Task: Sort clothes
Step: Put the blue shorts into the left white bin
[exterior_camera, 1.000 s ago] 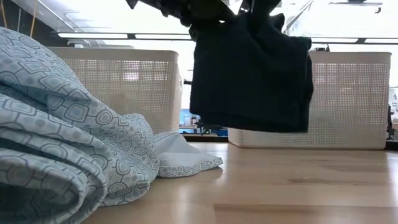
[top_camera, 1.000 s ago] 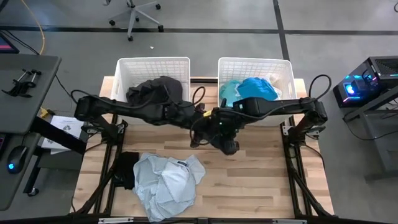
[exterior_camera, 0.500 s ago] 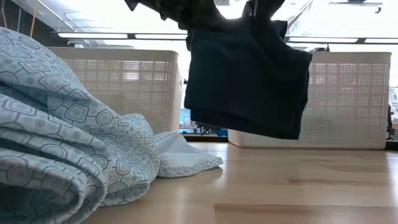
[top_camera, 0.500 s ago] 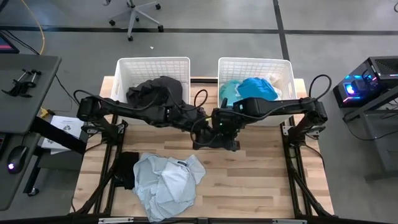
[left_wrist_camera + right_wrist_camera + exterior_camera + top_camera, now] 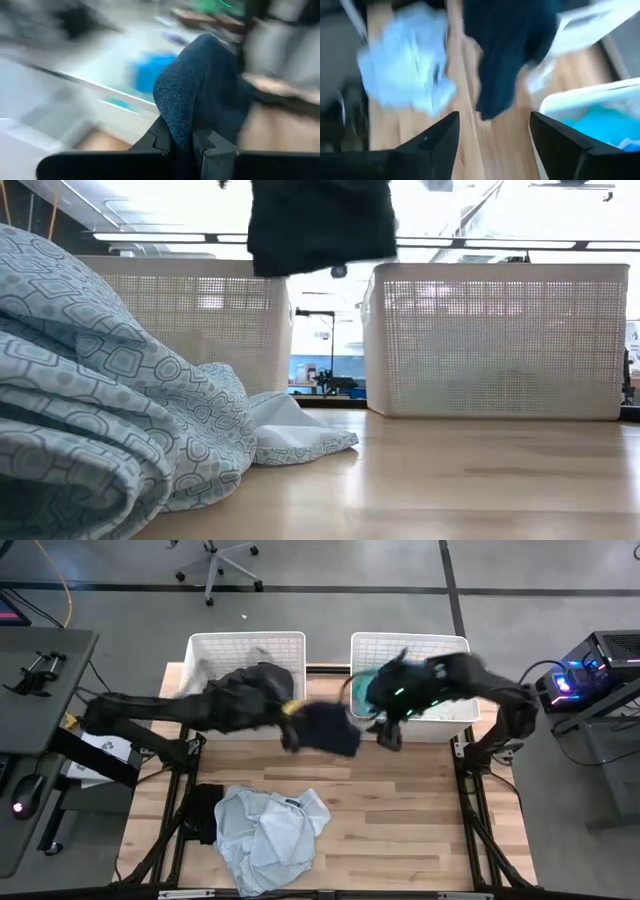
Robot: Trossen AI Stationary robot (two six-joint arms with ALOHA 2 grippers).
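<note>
Only dark garment between left gripper fingers

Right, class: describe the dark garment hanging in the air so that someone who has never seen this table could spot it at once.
Start at the two white slatted plastic baskets along the far edge of the wooden table. Just in front of the gap between them, the dark navy knitted garment hangs clamped in the left gripper. Unlike the pale blue patterned shirt lying crumpled on the table, it touches nothing below.

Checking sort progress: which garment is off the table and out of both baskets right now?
The dark navy garment, pinched in the left gripper and hanging in the air between the baskets. The pale blue patterned one and a black one lie on the table; the rest sit in baskets.
</note>
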